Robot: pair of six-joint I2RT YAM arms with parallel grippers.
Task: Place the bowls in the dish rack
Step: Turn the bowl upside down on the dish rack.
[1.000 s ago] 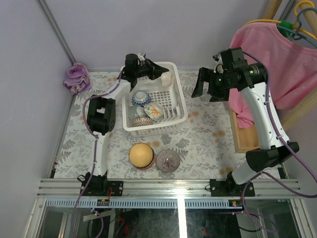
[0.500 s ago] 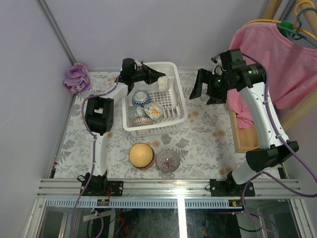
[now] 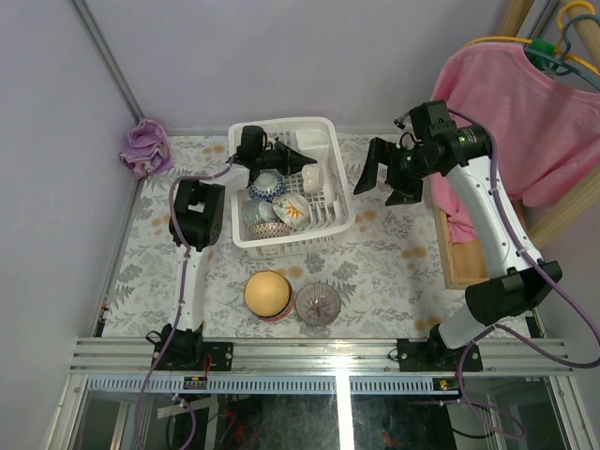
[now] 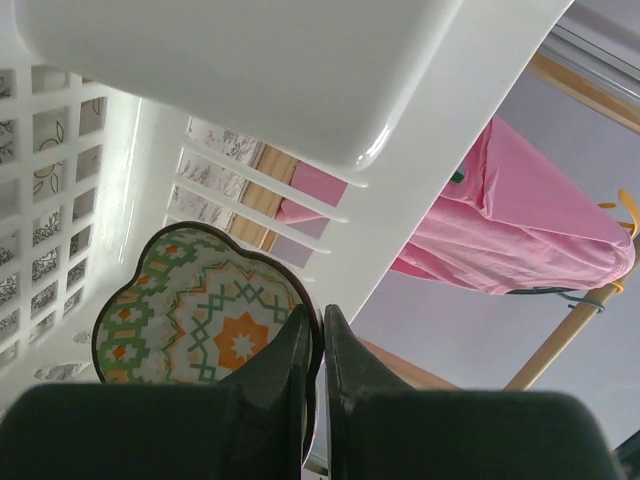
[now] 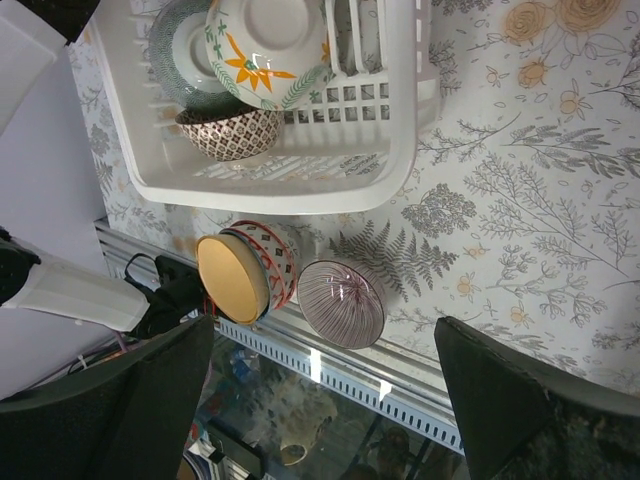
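Note:
The white dish rack [image 3: 339,220] stands at the back middle of the table. It holds a blue-white bowl [image 3: 266,185], a white bowl with an orange flower [image 3: 292,211], a grey-speckled bowl [image 3: 251,214] and a brown patterned bowl [image 3: 270,231]. My left gripper [image 3: 309,166] is inside the rack, shut on the rim of a green-and-orange patterned bowl [image 4: 190,325], close to the rack wall [image 4: 300,90]. An orange-yellow bowl [image 3: 266,293] stacked in a red-patterned one and a purple striped bowl [image 3: 318,304] sit on the table in front. My right gripper [image 3: 382,178] is open and empty, right of the rack.
A pink cloth [image 3: 511,103] hangs on a hanger at the back right over a wooden box [image 3: 457,258]. A purple rag [image 3: 145,147] lies at the back left. A metal rail [image 3: 309,354] runs along the near table edge.
My left gripper has moved from the rack's far rim down into the rack with the bowl. My right gripper has shifted slightly left and lower.

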